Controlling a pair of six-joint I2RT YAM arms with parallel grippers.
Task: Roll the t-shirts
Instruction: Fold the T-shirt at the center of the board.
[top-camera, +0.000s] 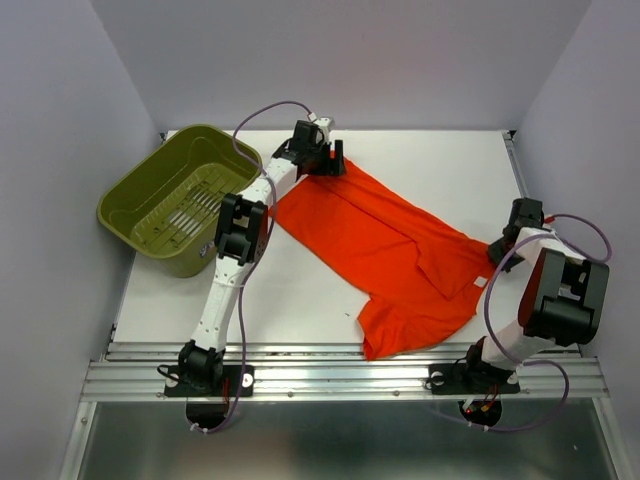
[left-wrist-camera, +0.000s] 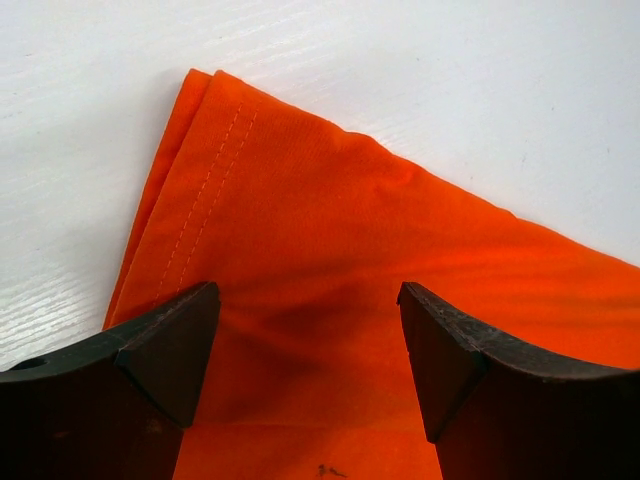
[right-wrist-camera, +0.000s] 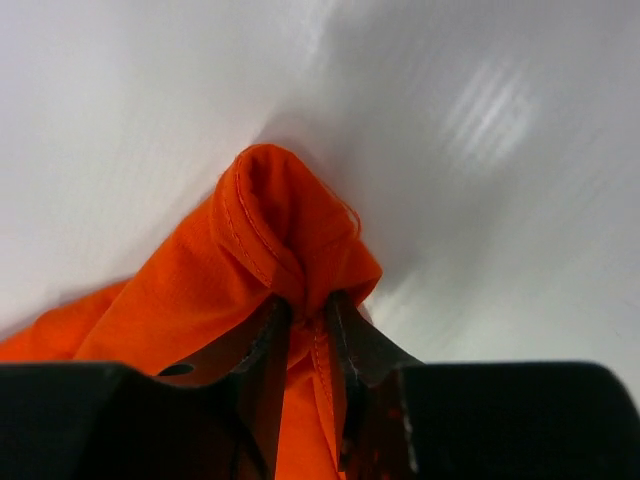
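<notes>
An orange-red t-shirt (top-camera: 390, 250) lies spread in a slanting band across the white table, from the back middle toward the front right. My left gripper (top-camera: 335, 162) hovers open over the shirt's far corner; the left wrist view shows its wide-apart fingers (left-wrist-camera: 165, 345) above the hemmed corner of the t-shirt (left-wrist-camera: 330, 250), nothing between them. My right gripper (top-camera: 497, 248) is at the shirt's right edge. In the right wrist view the right gripper (right-wrist-camera: 306, 312) is shut on a bunched, stitched fold of the t-shirt (right-wrist-camera: 275, 225), lifted off the table.
An olive-green slotted basket (top-camera: 180, 200) stands tilted at the table's back left corner, beside the left arm. Grey walls close in the table on three sides. A metal rail (top-camera: 340, 375) runs along the near edge.
</notes>
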